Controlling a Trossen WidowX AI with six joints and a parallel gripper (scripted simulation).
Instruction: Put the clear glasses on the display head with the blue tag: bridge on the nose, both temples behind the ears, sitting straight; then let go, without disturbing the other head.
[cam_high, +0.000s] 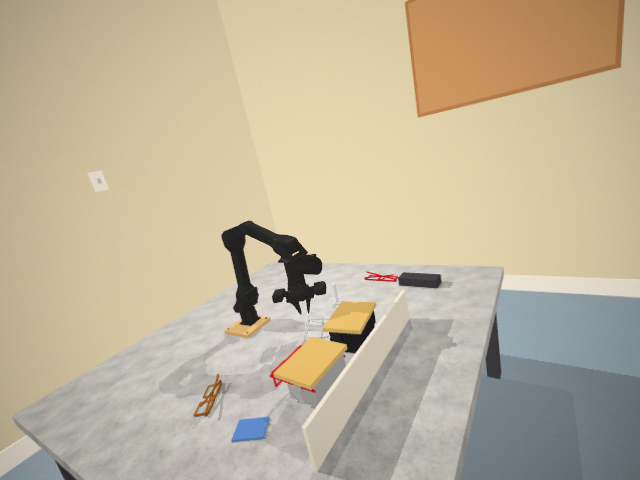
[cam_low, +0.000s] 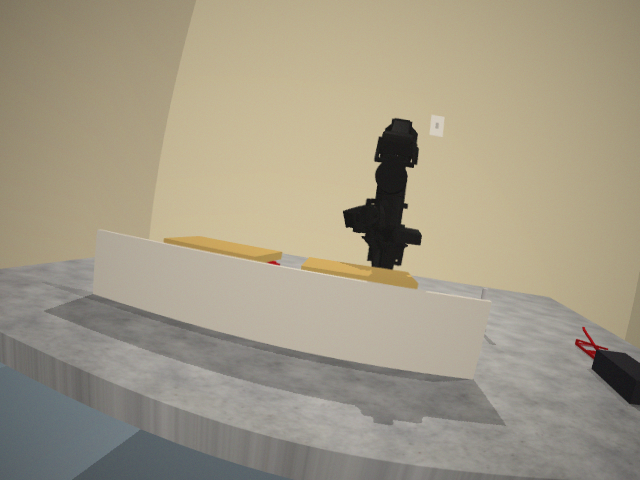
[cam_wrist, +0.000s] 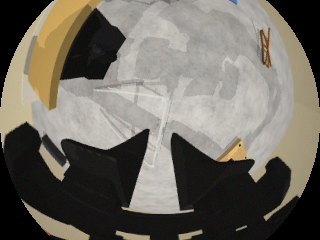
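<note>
The clear glasses (cam_high: 316, 321) (cam_wrist: 163, 120) stand on the table beside the black head, their thin frame hard to make out. My gripper (cam_high: 304, 312) (cam_wrist: 160, 134) is open and empty, fingers a little apart, pointing down above the glasses. The black head (cam_high: 348, 341) (cam_wrist: 95, 50) is under a yellow board (cam_high: 351, 316) (cam_low: 361, 271) (cam_wrist: 47, 60). The grey head (cam_high: 300, 395) is under another yellow board (cam_high: 310, 361) (cam_low: 222, 248) and has red glasses (cam_high: 285, 361) on it. I cannot make out a blue tag on either head. The fingertips are hidden in the exterior view.
A long white panel (cam_high: 356, 382) (cam_low: 289, 310) stands beside both heads. A dark case (cam_high: 419, 280) (cam_low: 615, 372) (cam_wrist: 54, 151) and other red glasses (cam_high: 381, 277) lie at the far end. Brown glasses (cam_high: 207, 400) and a blue square (cam_high: 251, 428) lie at the near end.
</note>
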